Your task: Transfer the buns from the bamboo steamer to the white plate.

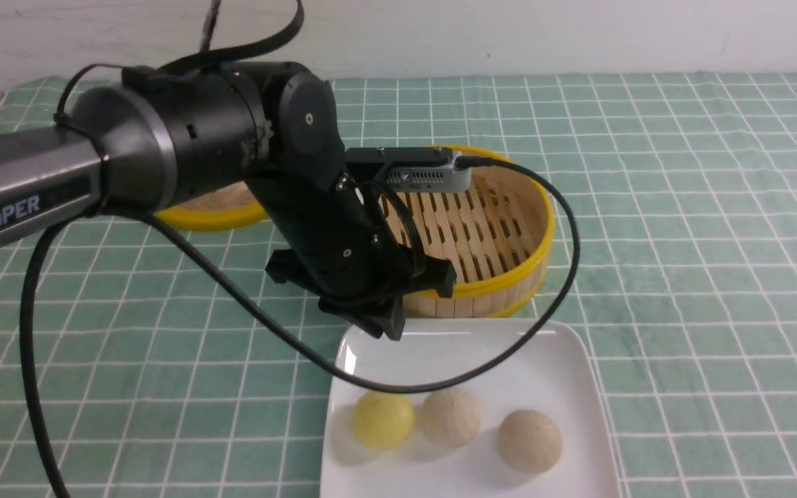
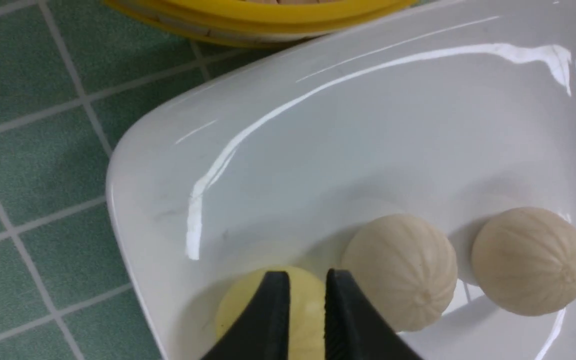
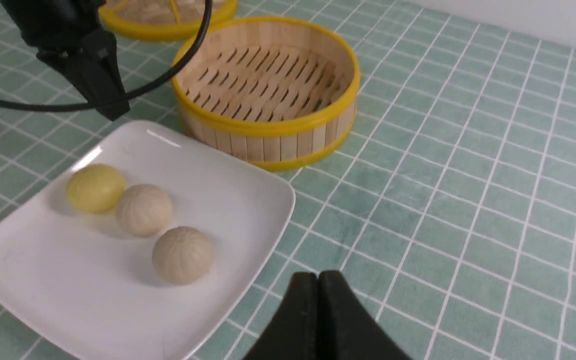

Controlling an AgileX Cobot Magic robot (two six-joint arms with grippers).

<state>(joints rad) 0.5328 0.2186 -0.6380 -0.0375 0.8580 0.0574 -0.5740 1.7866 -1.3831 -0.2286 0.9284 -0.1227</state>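
Left claw [image 2: 307, 273]: jaws parted by a narrow slit, gripping nothing, poised above the yellow bun [image 1: 382, 418], clear of it.
Right claw [image 3: 317, 274]: pinched fully closed, empty, over the green checked cloth [image 3: 468, 225].
Row: yellow bun, middle beige bun [image 1: 450, 415] and right beige bun [image 1: 529, 440] lie left to right on the white plate [image 1: 488, 346], lower centre of the front view.
Bamboo steamer [image 1: 545, 228]: upright, just behind the plate.

A matte pale green tablecloth [image 1: 682, 207], printed with a grid of thin white lines, covers the whole work surface and lies flat. Along its far edge rises a plain white wall [image 1: 509, 34] with a faintly mottled surface. At the far left corner the cloth ends on a slant, with a narrow dark strip beside it. The light is bright and even, and the shadows on the cloth are soft.
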